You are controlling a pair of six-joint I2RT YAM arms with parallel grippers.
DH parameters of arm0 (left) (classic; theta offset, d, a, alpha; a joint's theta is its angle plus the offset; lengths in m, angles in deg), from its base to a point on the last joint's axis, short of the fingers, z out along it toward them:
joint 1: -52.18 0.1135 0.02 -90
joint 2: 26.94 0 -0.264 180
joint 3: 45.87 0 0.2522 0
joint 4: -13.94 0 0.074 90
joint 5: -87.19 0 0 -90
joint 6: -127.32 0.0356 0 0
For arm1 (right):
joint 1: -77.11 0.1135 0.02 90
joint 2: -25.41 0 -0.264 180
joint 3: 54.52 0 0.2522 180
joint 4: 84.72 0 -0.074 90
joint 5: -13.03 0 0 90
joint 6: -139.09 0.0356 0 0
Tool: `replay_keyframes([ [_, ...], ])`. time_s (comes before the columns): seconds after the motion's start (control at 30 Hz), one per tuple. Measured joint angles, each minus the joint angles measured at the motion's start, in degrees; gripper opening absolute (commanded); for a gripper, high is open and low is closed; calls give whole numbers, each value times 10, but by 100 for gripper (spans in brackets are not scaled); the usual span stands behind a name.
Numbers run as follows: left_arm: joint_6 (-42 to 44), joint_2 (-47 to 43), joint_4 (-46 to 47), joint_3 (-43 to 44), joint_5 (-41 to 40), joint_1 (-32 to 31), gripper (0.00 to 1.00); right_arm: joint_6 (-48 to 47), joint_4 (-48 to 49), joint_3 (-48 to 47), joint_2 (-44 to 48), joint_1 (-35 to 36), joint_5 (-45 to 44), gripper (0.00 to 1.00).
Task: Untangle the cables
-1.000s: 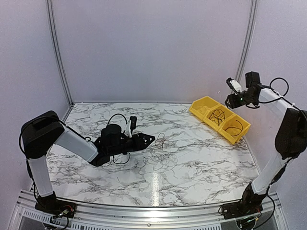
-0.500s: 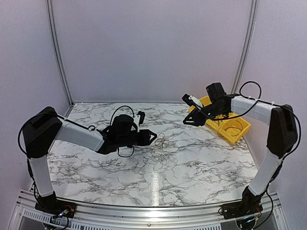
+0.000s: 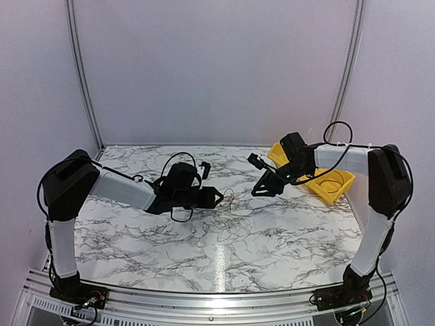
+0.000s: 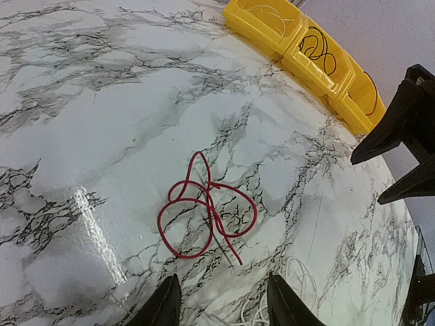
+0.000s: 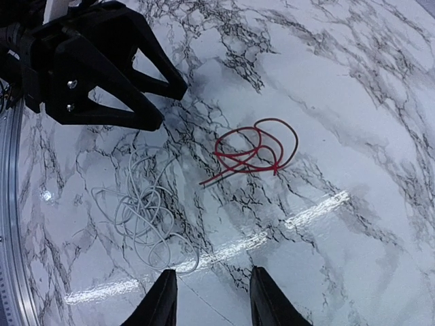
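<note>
**Entry: 2 arms over loose cables, marble table (image 3: 136, 238)**

**1. Hazards**
- The red cable (image 4: 204, 219) lies flat, just ahead of the left gripper's (image 4: 223, 277) fingertips and crossed over itself in several loops. If it is pinched at a crossing, 2 strands could be taken together and the knot drawn tighter rather than opened.
- The cable is thin and lies on a glossy surface, so it could slide out from under closing fingers, or the tips could scrape the marble.
- The pale cable (image 5: 144, 212) lies to the left of the right gripper's (image 5: 213, 270) fingertips, close beside the red one. A sweep across it could drag both into 1 heap.
- The 2 grippers face each other with only the red and pale cables between them. A collision is judged possible if both advance together.

**2. Pose**
- Left arm: stretched low over the table, wrist near level. Fingers (image 4: 163, 309) are held moderately apart, with nothing between them.
- Right arm: reached inward and angled down. Fingers (image 5: 262, 299) are likewise parted and empty.
- The yellow bins (image 4: 248, 24), holding black cables (image 4: 314, 46), lie well beyond the left fingertips, behind the right gripper.
</note>
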Motion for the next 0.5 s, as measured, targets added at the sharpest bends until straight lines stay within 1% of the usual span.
replay_keyframes([
  [0.13, 15, 32, -19, 43, 1, 5, 43, 0, -8, 0, -26, 2, -2, 38],
  [0.3, 30, 68, -33, 87, 9, 16, 40, 0, -11, 0, -26, 2, -7, 38],
  [0.5, 40, 125, -43, 143, 17, 23, 34, 0, -12, 0, -26, 2, -11, 38],
])
